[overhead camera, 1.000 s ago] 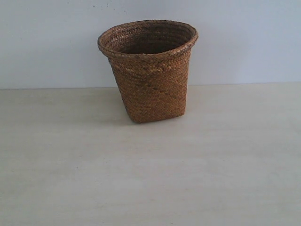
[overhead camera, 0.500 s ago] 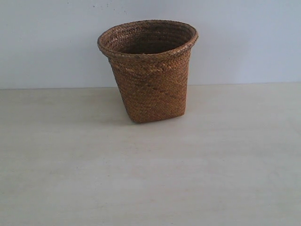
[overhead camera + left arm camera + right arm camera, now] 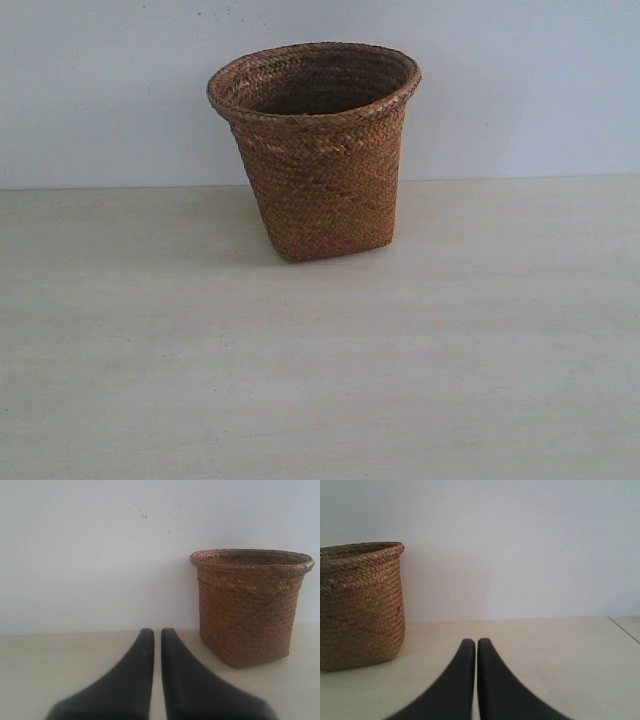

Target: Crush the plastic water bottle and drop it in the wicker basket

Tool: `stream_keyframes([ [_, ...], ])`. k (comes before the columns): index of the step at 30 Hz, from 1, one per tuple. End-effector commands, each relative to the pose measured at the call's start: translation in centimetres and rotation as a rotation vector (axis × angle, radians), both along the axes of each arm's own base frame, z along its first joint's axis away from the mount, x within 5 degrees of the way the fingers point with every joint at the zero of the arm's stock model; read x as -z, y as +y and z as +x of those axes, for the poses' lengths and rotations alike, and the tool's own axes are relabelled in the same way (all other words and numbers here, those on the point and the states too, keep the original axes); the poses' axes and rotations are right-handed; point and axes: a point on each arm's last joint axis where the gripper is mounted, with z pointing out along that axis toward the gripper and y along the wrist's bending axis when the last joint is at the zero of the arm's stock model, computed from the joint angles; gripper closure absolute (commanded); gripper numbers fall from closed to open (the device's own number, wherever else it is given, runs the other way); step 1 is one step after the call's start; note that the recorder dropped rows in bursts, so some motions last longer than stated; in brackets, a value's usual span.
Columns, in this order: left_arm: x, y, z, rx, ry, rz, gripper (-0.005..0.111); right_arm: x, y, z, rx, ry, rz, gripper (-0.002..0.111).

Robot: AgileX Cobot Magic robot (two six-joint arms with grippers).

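From my seat, the tall brown woven wicker basket (image 3: 322,180) stands upright on the pale table (image 3: 320,390), close to the white wall (image 3: 520,90) (its inside floor is hidden from me). The left gripper (image 3: 157,630) is drawn in to a thin slit with nothing between its jaws. The right gripper (image 3: 476,640) is the same, and both sit high over the table, apart from the basket.

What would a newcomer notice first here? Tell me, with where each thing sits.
The tall brown woven wicker basket stands upright at the back middle of the pale table, close to the white wall. In the wrist views, the black left gripper and the black right gripper are both shut, holding nothing.
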Motion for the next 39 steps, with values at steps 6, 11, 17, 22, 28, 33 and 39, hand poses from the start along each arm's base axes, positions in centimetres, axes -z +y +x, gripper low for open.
stream_keyframes([
  [6,0.6,0.0,0.0,-0.003,0.051,0.025,0.102,0.0,0.0,0.0,0.002,-0.015,0.004,0.108],
  [11,0.9,0.0,0.0,-0.002,0.084,0.033,0.102,0.0,0.0,0.0,0.002,-0.015,0.004,0.108],
  [17,1.8,0.0,0.0,0.002,0.183,0.048,0.102,0.0,0.0,0.0,0.002,-0.015,0.004,0.108],
  [22,2.6,0.0,-0.2,0.006,0.268,0.061,0.102,0.0,0.0,0.0,0.002,-0.015,0.004,0.108],
  [28,2.6,0.0,-0.2,0.006,0.270,0.062,0.102,0.0,0.0,0.0,0.002,-0.015,0.004,0.108],
  [33,2.6,0.0,-0.2,0.006,0.268,0.061,0.102,0.0,0.0,0.0,0.002,-0.015,0.004,0.108],
  [39,2.6,0.0,-0.2,0.006,0.268,0.061,0.102,0.0,0.0,0.0,0.002,-0.015,0.004,0.108],
])
